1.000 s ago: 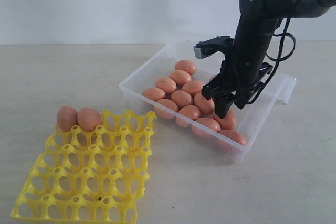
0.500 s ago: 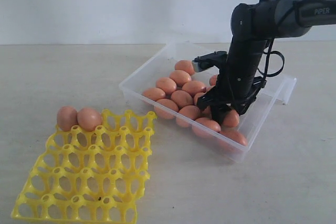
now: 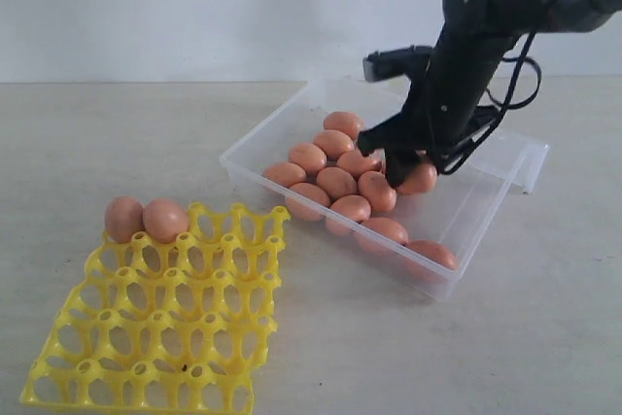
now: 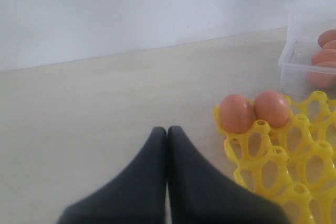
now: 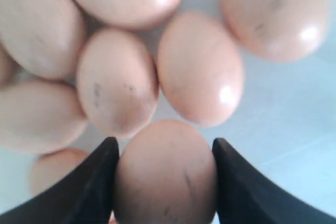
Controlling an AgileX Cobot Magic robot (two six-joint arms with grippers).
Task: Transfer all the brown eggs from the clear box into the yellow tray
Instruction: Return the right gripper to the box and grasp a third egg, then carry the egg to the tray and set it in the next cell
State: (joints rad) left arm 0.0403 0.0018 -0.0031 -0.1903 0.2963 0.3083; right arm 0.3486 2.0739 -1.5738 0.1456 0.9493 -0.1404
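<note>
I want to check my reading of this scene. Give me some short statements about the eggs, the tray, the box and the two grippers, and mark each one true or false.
1. Two eggs sit in the yellow tray. True.
2. The right gripper holds an egg between its fingers. True.
3. The left gripper is wide open. False: its fingers are pressed together and hold nothing.
4. The clear box is empty. False: many eggs lie in it.
</note>
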